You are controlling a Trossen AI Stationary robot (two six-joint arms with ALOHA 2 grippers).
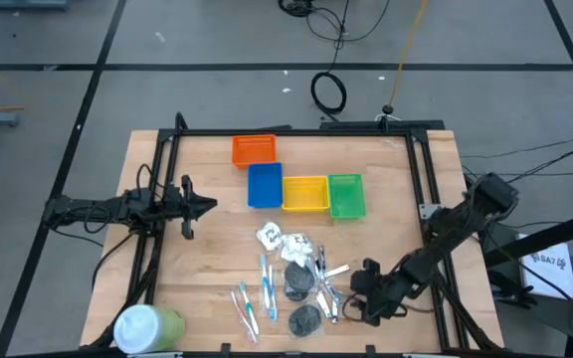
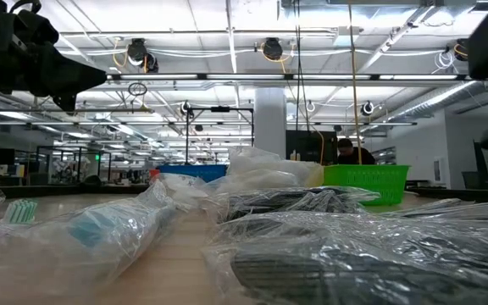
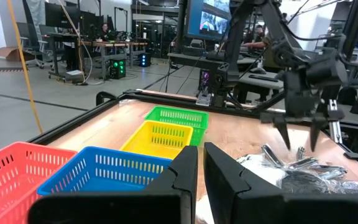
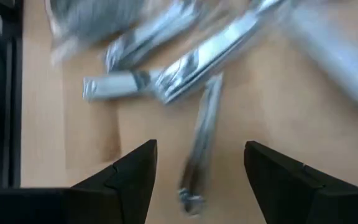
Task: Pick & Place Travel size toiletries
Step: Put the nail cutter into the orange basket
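Note:
The toiletries lie in a loose pile near the table's near edge: thin toothbrushes (image 1: 252, 298), white wrinkly packets (image 1: 272, 237), dark round discs (image 1: 298, 281) and short silvery sticks (image 1: 328, 283) (image 4: 199, 134). My right gripper (image 1: 359, 285) (image 4: 201, 171) hangs open just above the sticks, fingers pointing down. In the right wrist view one stick lies between its fingers. The left wrist view shows that gripper (image 3: 301, 138) a little above the sticks (image 3: 291, 163). My left gripper (image 1: 207, 206) (image 3: 201, 171) waits shut over the table's left half.
Four trays stand toward the far edge: orange (image 1: 254, 149), blue (image 1: 265, 185), yellow (image 1: 305, 193) and green (image 1: 346, 195). A large green cylinder with a white cap (image 1: 147, 326) lies at the near left corner. A black frame rail (image 1: 421, 179) borders the table.

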